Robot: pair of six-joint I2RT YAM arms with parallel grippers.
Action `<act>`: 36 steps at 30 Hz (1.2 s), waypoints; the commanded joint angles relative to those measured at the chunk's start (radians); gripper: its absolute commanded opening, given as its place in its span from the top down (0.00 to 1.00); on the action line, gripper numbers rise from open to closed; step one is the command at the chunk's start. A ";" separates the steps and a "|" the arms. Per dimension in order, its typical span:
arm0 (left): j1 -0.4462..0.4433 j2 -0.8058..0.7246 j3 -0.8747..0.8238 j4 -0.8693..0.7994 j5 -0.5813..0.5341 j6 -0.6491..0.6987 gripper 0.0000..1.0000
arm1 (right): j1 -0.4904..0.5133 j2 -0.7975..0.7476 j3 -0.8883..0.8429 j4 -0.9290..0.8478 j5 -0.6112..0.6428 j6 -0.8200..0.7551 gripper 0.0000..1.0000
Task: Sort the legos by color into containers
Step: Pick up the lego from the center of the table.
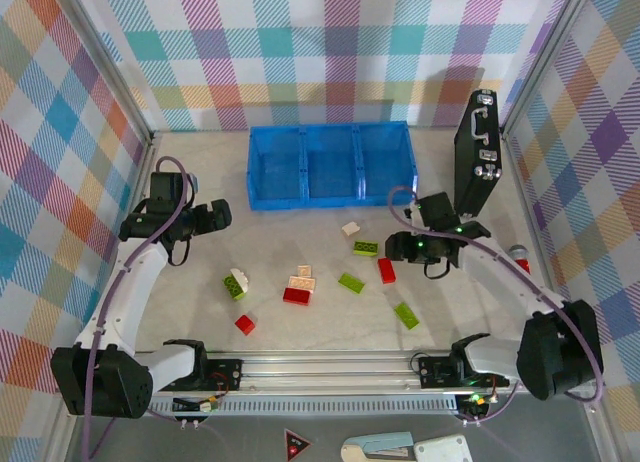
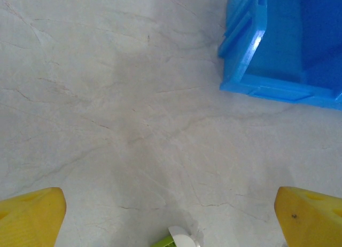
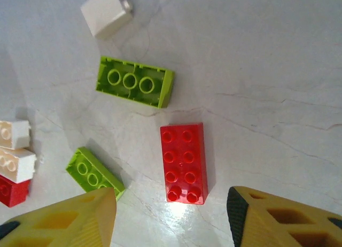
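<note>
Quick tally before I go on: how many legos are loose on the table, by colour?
red legos: 3
green legos: 4
cream legos: 4
Total: 11

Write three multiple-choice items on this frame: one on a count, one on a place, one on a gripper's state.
1. How many compartments has the blue tray?
A) two B) four C) three

2. Where does the eight-stud red brick lie?
A) on the table, just ahead of the right gripper B) inside the tray C) balanced on the tray's rim

3. What state is the right gripper in?
A) shut on a brick B) open, holding nothing C) shut and empty

Answers:
1 C: two dividers split the tray into three bays.
2 A: the brick lies flat on the pale surface, in front of the fingertips.
3 B: its yellow fingers stand wide apart and touch no brick.
</note>
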 commanded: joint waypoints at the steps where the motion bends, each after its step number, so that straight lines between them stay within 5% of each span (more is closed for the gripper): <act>1: 0.006 -0.033 -0.021 -0.015 -0.016 0.024 0.00 | 0.051 0.054 0.049 -0.051 0.072 0.009 0.42; 19: 0.005 -0.063 -0.033 -0.019 -0.030 0.021 0.00 | 0.165 0.309 0.098 -0.028 0.181 0.029 0.44; 36: 0.006 -0.057 -0.033 -0.020 -0.028 0.019 0.00 | 0.186 0.377 0.115 -0.016 0.199 0.021 0.59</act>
